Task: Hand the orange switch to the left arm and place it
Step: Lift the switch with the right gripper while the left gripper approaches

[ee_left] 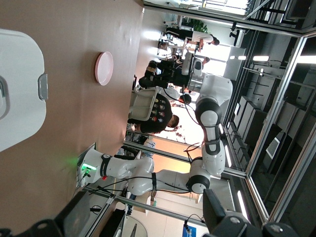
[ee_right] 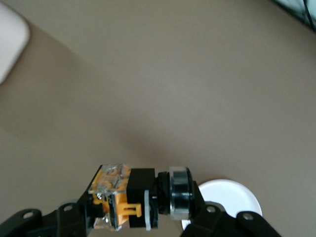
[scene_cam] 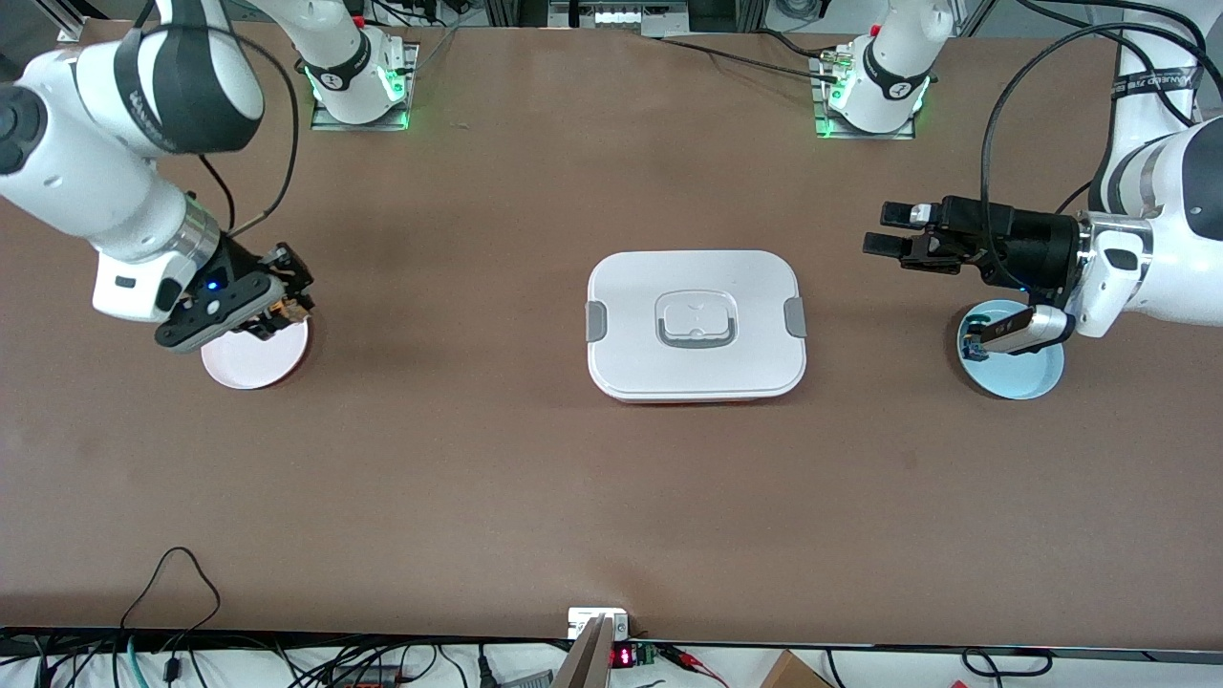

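Note:
My right gripper (scene_cam: 285, 298) is shut on the orange switch (scene_cam: 284, 308) and holds it high in the air near a pink plate (scene_cam: 250, 357) at the right arm's end of the table. In the right wrist view the switch (ee_right: 129, 196) lies crosswise between the fingers of the gripper (ee_right: 140, 221), orange body at one end and round black end at the other, with the plate (ee_right: 232, 193) below. The white box (scene_cam: 696, 325) sits mid-table. My left gripper (scene_cam: 887, 231) hangs open and empty in the air, pointing sideways toward the box, beside a light blue plate (scene_cam: 1015, 368).
A small black part with blue markings (scene_cam: 975, 347) lies on the light blue plate. The left wrist view shows the box (ee_left: 19, 94), the pink plate (ee_left: 104, 68) and the right arm's gripper (ee_left: 157, 75) far off. Bare brown table surrounds the box.

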You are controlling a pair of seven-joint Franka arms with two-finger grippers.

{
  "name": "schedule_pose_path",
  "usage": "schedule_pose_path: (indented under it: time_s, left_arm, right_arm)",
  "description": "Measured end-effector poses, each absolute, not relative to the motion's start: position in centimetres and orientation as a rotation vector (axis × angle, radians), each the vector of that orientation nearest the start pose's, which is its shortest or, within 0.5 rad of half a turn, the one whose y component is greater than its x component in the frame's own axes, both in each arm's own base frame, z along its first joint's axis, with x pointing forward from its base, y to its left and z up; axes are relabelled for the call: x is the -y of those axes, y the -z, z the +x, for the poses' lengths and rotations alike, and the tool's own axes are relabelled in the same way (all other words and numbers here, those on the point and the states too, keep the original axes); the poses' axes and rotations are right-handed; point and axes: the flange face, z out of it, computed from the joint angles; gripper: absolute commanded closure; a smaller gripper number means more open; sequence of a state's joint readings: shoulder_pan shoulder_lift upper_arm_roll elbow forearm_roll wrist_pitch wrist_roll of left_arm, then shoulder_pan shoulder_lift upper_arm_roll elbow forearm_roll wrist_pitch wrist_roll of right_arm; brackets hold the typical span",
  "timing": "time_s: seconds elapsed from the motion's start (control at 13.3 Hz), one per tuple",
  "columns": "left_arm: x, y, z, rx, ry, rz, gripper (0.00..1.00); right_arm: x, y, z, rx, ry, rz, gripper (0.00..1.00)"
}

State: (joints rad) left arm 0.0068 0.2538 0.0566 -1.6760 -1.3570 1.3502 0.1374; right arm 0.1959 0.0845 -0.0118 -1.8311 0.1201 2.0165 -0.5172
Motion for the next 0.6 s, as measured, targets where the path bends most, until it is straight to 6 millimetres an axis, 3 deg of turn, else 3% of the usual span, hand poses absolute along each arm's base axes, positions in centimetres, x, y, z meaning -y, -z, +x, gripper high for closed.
schedule_pose_path:
  time_s: [0.15,0.3,0.6]
  left_arm:
    - [8.9,-51.5,60.5,-0.136,0.443,1.686,0.0]
    - [9.5,-51.6,60.4,-0.194,0.504,1.677,0.0]
    - [10.3,-51.2,60.4,-0.213,0.542,1.674,0.0]
  right_arm:
    - [-14.7,-51.4,58.3,1.068,0.28,-2.699,0.98]
    - [-16.8,-52.1,58.1,1.142,0.367,-2.484,0.98]
    - [-19.2,-50.5,58.8,1.283,0.571,-2.07,0.98]
